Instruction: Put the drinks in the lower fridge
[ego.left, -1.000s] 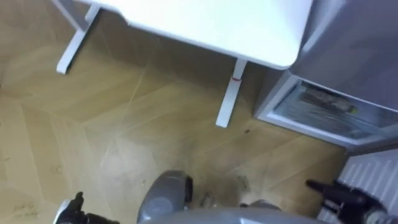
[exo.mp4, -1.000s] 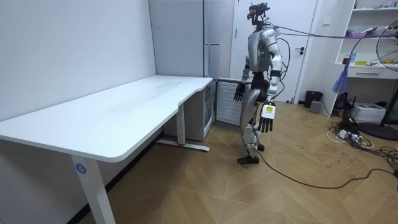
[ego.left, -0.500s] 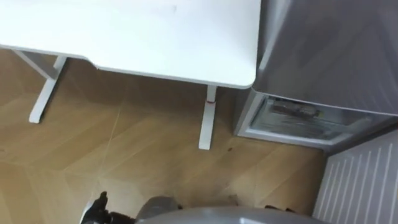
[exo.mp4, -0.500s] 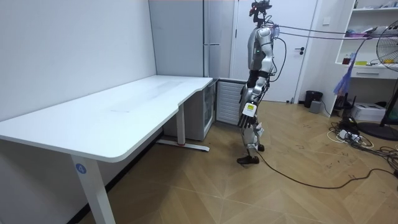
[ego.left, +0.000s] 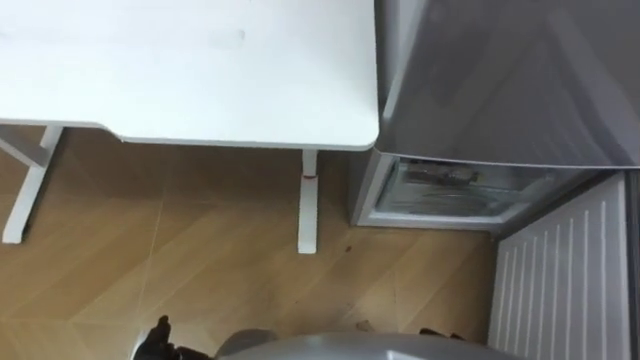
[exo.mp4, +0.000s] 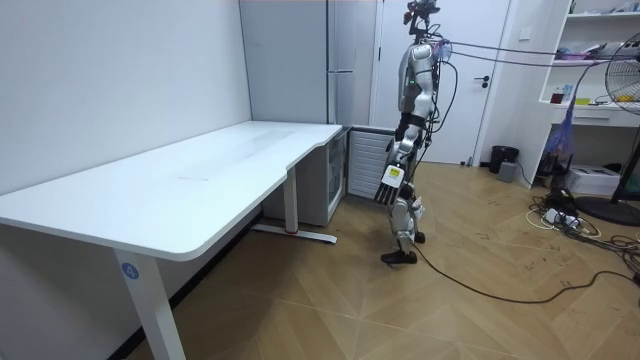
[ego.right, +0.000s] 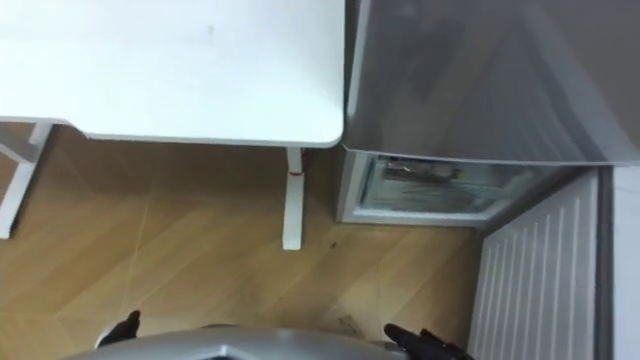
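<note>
Now, left hand (exo.mp4: 389, 190): hangs at the side, fingers straight, empty.
Right hand (ego.right: 424, 344): low, fingers loosely extended, empty.
Risk: bending in could likely knock a hand against the corner of the surface (ego.left: 190, 70).
Drinks: none held; blurred, unidentifiable shapes sit behind the glass of the lower fridge (ego.left: 445, 192).
Position: lower fridge well ahead of both hands, beside the surface.

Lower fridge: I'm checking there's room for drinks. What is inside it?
The lower fridge stands open, showing a pale front compartment with blurred, unidentifiable contents. The grey upper section overhangs it and hides everything deeper inside.
</note>
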